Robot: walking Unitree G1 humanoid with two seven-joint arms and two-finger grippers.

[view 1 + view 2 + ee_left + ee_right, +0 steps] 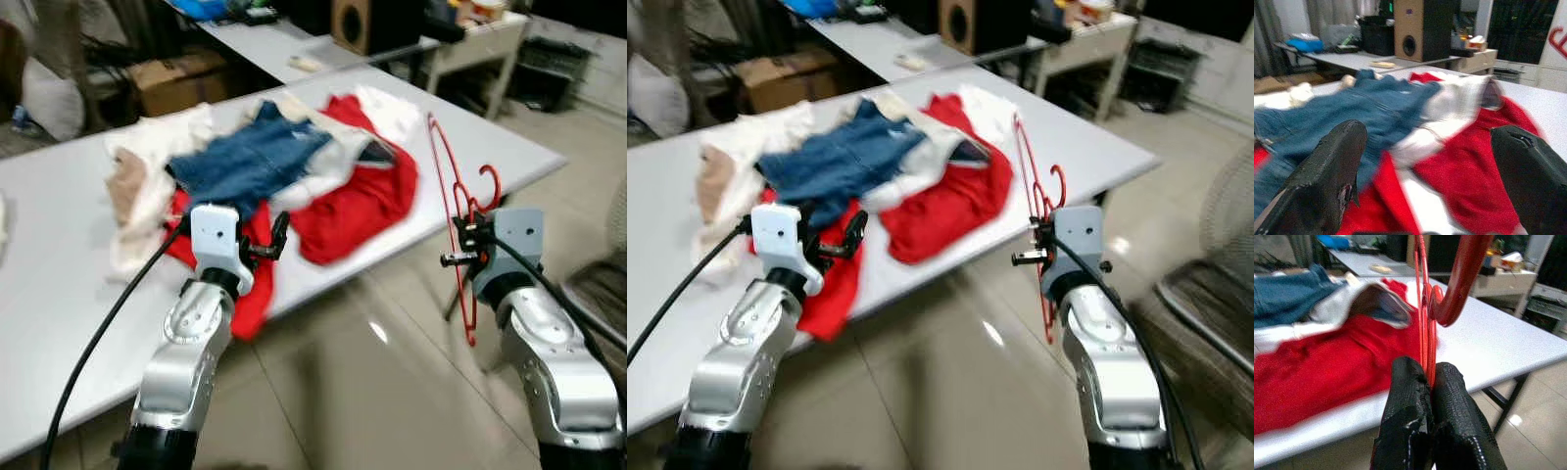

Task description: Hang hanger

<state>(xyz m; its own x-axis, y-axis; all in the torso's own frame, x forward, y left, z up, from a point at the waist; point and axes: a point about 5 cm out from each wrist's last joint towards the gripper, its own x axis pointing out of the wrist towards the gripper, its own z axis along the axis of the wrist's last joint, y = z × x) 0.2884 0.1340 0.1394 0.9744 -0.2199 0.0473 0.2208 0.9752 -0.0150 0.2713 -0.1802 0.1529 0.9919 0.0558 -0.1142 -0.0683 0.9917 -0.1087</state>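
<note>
The right gripper (460, 243) was squeezed tight on the red hanger (453, 201) beside the table (509, 147), while the left gripper (276, 235) stood wide open over the clothes (284, 171).

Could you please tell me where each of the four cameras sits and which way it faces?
Left eye view: head, looking down at the white table; both arms show.
Right eye view: same scene.
Left wrist view: along the open left claw toward the clothes pile.
Right wrist view: along the right claw, shut on the red hanger.
</note>
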